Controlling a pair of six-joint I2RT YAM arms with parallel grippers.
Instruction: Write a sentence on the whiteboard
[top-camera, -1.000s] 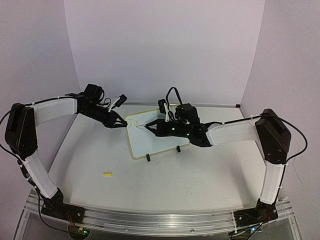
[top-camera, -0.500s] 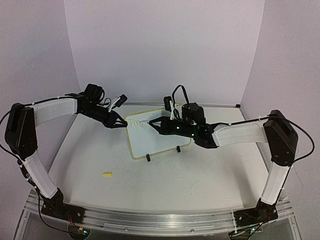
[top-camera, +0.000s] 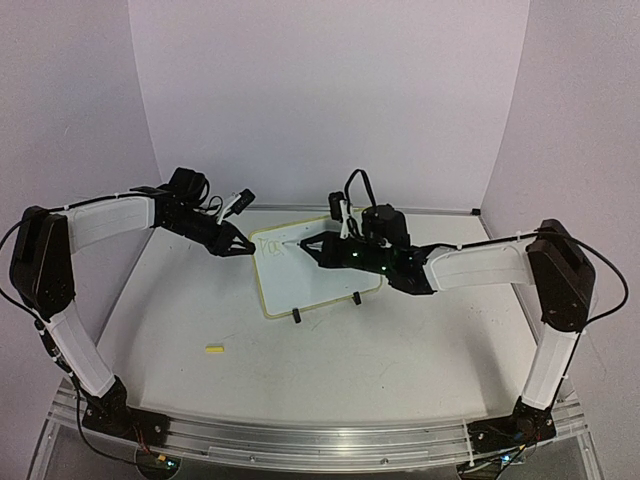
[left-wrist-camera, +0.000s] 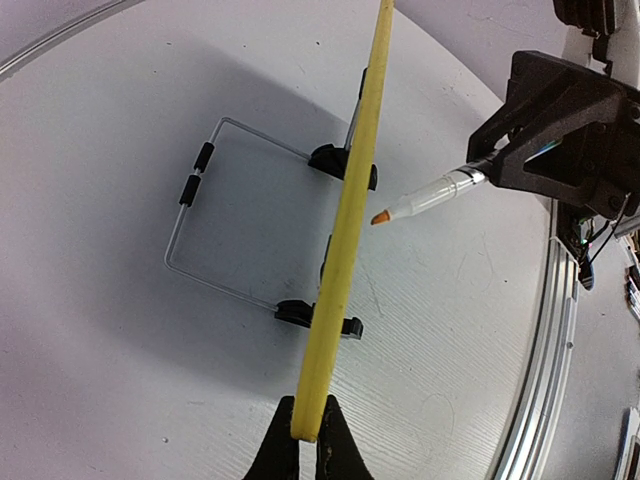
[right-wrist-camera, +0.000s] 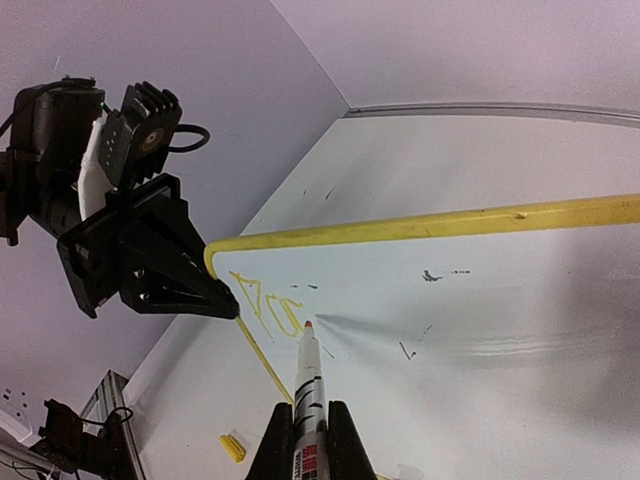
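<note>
The whiteboard (top-camera: 315, 280), white with a pale yellow rim, stands tilted on two black feet at the table's middle back. My left gripper (top-camera: 245, 249) is shut on its left rim; the left wrist view shows the rim (left-wrist-camera: 350, 220) edge-on between the fingers (left-wrist-camera: 275, 455). My right gripper (top-camera: 312, 246) is shut on the marker pen (right-wrist-camera: 310, 385). The pen's orange tip is at or just off the board face (right-wrist-camera: 470, 320), beside the writing. The sentence (right-wrist-camera: 265, 305) is a few yellowish strokes in the board's upper left corner, also visible from above (top-camera: 270, 245).
A yellow pen cap (top-camera: 214, 349) lies on the table at the near left, also in the right wrist view (right-wrist-camera: 232, 447). A wire stand (left-wrist-camera: 215, 210) props the board from behind. Small dark marks (right-wrist-camera: 432, 274) dot the board face.
The right gripper has moved the pen slightly up and to the right, away from the board's upper left corner, and new yellowish strokes have appeared there. The left gripper has held still on the rim.
</note>
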